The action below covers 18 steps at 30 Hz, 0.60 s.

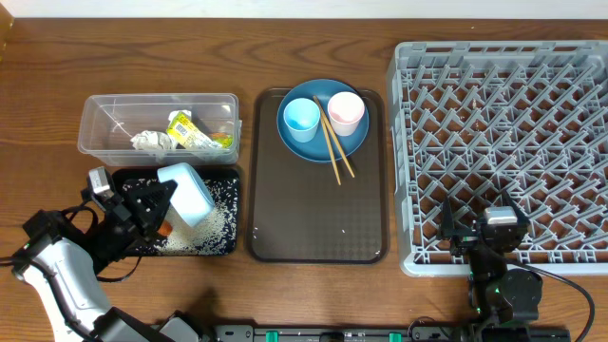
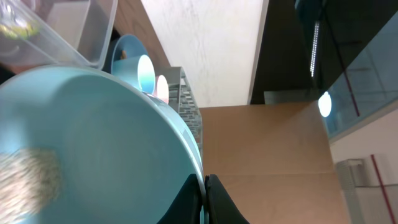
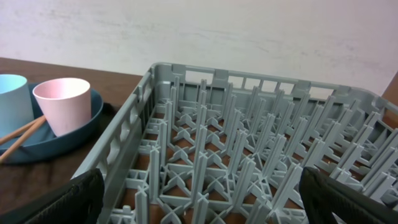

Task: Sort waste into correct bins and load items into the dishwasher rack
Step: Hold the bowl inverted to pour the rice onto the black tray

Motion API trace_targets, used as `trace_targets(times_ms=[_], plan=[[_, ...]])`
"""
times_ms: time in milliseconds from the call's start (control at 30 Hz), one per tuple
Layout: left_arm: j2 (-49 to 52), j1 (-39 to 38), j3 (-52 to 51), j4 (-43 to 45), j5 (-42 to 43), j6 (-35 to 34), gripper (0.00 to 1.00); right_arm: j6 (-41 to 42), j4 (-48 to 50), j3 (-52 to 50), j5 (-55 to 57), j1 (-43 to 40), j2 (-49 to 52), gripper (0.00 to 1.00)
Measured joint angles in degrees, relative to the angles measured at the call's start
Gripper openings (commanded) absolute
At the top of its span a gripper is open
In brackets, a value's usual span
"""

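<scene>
**A:** Four items sit on the brown serving tray (image 1: 318, 223): the blue plate (image 1: 309, 150), the light blue cup (image 1: 302, 116), the pink cup (image 1: 346, 111) and the chopsticks (image 1: 334, 150). Which step is this?

**B:** Emptying the bowl, I judge. The left fingers (image 2: 217, 208) are pinched tight on the rim of the white-blue bowl (image 1: 187, 195) and hold it tipped over the black tray (image 1: 133, 177) at the near left, where rice (image 1: 204, 233) lies scattered. An orange speck under the bowl may be the carrot (image 1: 165, 228).

**A:** And the clear tub (image 1: 95, 123)?

**B:** Just beyond the black tray, with the crumpled paper (image 1: 150, 141) and the wrapper (image 1: 188, 130) inside.

**A:** The other arm?

**B:** The right fingers (image 3: 62, 202) are spread wide and hold nothing, at the near edge of the rack (image 1: 503, 142), far right on the tabletop (image 1: 285, 38).

**A:** Next?

**B:** A blurred pale patch inside the bowl may be leftover rice, so it probably needs more tipping. Then the bowl has to go right, over the serving tray, and be set down between the rack's pegs.
</scene>
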Motion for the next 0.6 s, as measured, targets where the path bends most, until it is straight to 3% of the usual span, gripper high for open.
trace_targets(times_ms=[600], plan=[[0.00, 0.00, 0.00, -1.29, 0.07, 0.00, 0.06, 0.00, 0.00, 0.00, 0.00, 0.02, 0.00, 0.99]])
